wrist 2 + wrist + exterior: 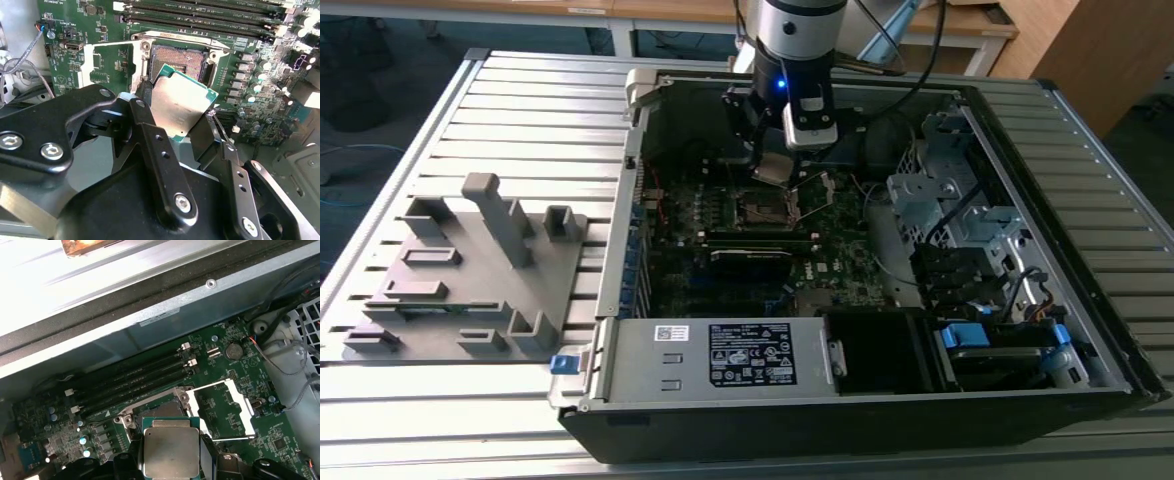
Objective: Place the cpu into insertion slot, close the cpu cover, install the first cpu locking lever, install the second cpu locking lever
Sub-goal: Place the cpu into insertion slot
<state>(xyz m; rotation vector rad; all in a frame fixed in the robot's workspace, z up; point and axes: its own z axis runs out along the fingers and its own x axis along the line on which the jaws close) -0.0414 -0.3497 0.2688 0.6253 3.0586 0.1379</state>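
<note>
**Cpu gripped above the open insertion slot**

The cpu [184, 102] is held by two opposite edges, its dull grey metal face turned toward the wrist cameras. It is clamped between the black fingers [152, 145] of the gripper [178, 104], which are closed on it, one at each side. In the first wrist view the cpu [170, 452] is seen square-on with a green border round the metal face, and part of the socket frame is covered by it.

The chip is not seated. In the exterior view the cpu [774, 170] is carried clear of the board, just above the insertion slot [763, 210]. In the second wrist view the insertion slot [181, 59] is shown uncovered, its dark centre exposed inside the silver rim. The chip's outline is turned slightly against the socket's square.

The cpu cover [88, 67] is swung open and lies beside the socket. Green board is visible through its cut-out middle. The same silver frame [242, 407] is seen lying flat in the first wrist view.

Long black memory slots [135, 375] run alongside the socket on the green motherboard [707, 220], and a coin cell [233, 351] sits near the cover. The board is mounted in an open computer case [854, 425], with a grey power supply box [720, 355] at its near end. The case rests on a slatted table [534, 110]. A grey fixture [467, 270] lies on the table at the exterior view's left.
</note>
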